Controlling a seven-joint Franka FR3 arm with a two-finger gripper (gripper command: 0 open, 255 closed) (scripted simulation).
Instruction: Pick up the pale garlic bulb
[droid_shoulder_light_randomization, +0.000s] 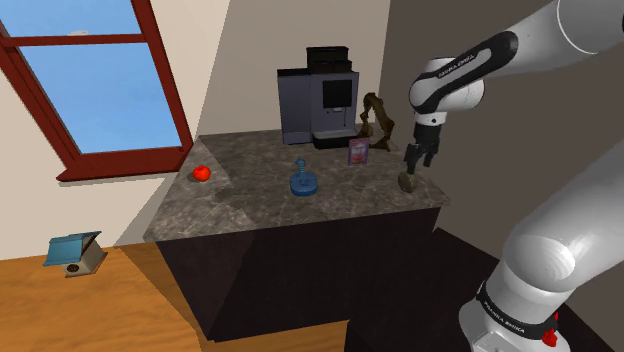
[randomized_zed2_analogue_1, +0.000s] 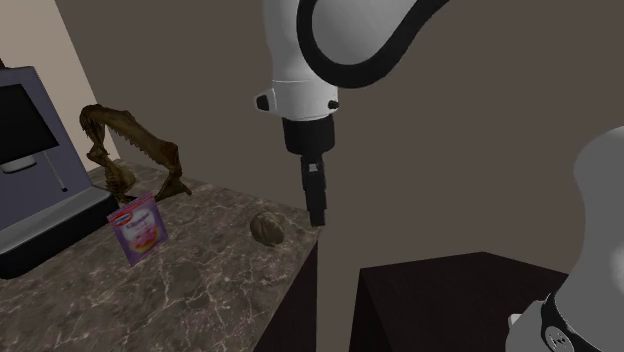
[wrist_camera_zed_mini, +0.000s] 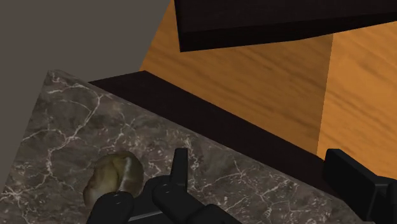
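Note:
The garlic bulb (droid_shoulder_light_randomization: 406, 182) is a dull brownish-tan lump lying near the corner of the dark marble counter (droid_shoulder_light_randomization: 260, 205), close to the edge on the shoulder view's right. My black gripper (droid_shoulder_light_randomization: 420, 160) hangs just above it and a little off to the side. In the second exterior view the gripper (randomized_zed2_analogue_1: 318, 210) points down over the counter's edge, with the bulb (randomized_zed2_analogue_1: 267, 227) to its left. In the wrist view the bulb (wrist_camera_zed_mini: 114, 178) lies outside the two fingers, beside one finger (wrist_camera_zed_mini: 180, 167). The gripper (wrist_camera_zed_mini: 264, 173) is open and holds nothing.
A coffee machine (droid_shoulder_light_randomization: 318, 95) stands at the counter's back, with a brown twisted figure (droid_shoulder_light_randomization: 378, 118) and a pink packet (droid_shoulder_light_randomization: 358, 151) next to it. A blue object (droid_shoulder_light_randomization: 303, 183) and a red tomato (droid_shoulder_light_randomization: 201, 173) lie further along. A dark box (randomized_zed2_analogue_1: 450, 300) sits past the counter edge.

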